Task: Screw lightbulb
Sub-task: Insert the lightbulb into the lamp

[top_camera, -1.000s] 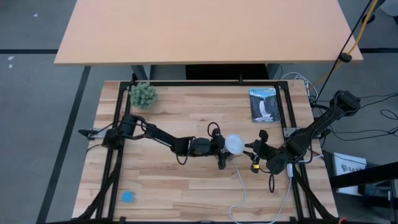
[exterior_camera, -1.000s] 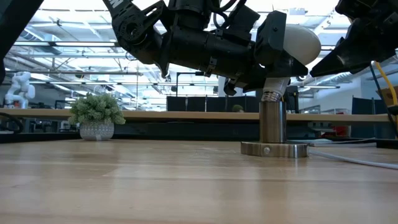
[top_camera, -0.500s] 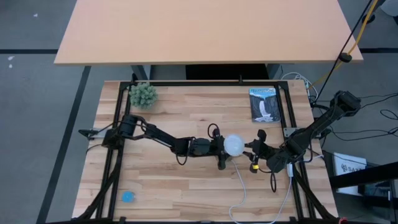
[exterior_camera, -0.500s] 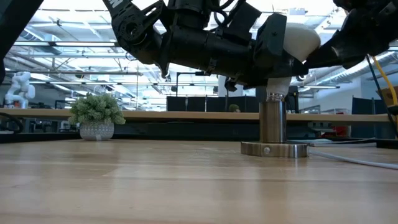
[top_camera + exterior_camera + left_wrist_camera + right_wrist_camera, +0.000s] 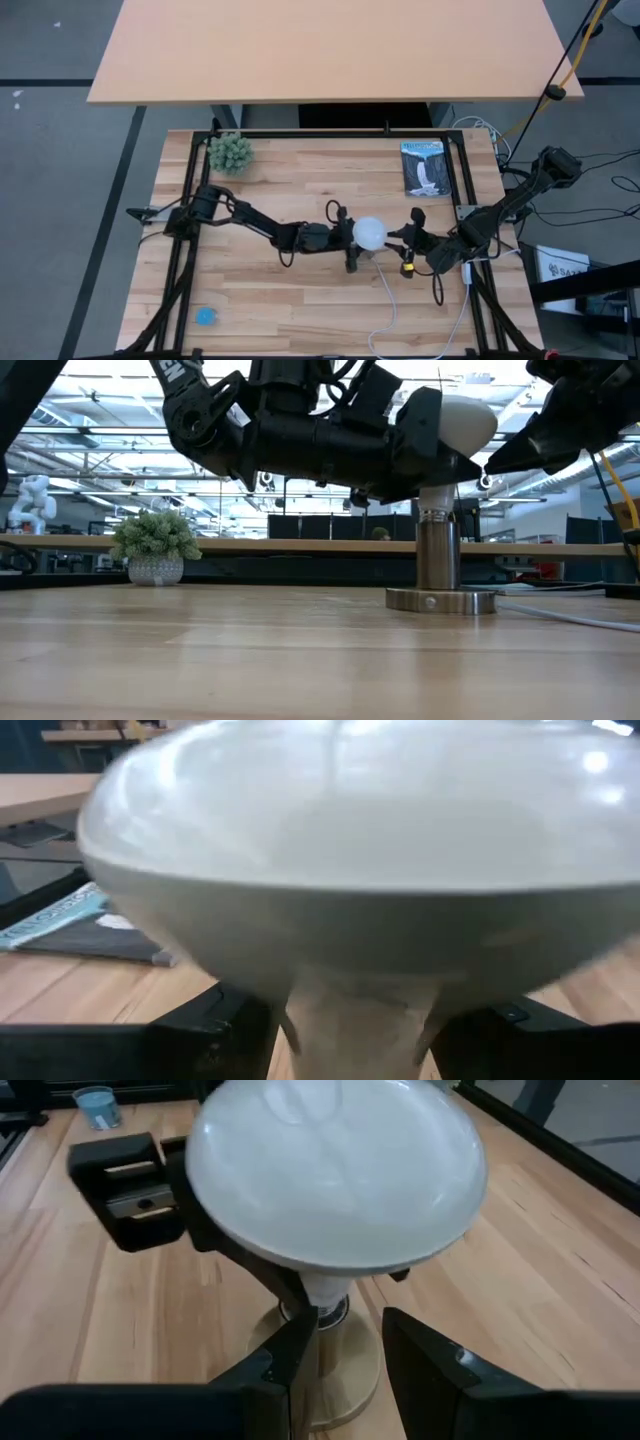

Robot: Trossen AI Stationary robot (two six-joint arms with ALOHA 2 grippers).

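Note:
The white lightbulb (image 5: pixel 369 234) stands dome up over the metal socket post (image 5: pixel 437 555), whose round base (image 5: pixel 440 600) rests on the wooden table. Its grey screw base (image 5: pixel 435 515) is at the post's top. My left gripper (image 5: pixel 348 238) reaches in from the table's left and holds the bulb. My right gripper (image 5: pixel 412 240) is open just right of the bulb. Its fingers (image 5: pixel 420 1355) are beside the bulb, above the socket post, and touch nothing that I can see. My left gripper pinches the bulb's tapering neck (image 5: pixel 350 1010) below the dome between its two fingers (image 5: pixel 225 1025). The fingers come in roughly level from the table's left, one on each side of the neck. The bulb sits about upright, its screw base at the socket's top.
A white cord (image 5: pixel 390 300) runs from the socket toward the near edge. A small potted plant (image 5: pixel 230 152) stands at the far left and a booklet (image 5: pixel 424 168) lies at the far right. A small blue object (image 5: pixel 205 316) lies near the front left corner.
My left gripper has shifted a little toward the table's left with the bulb. The bulb is a little more upright, and its screw base is still at the socket top. My right gripper has followed a little to the left.

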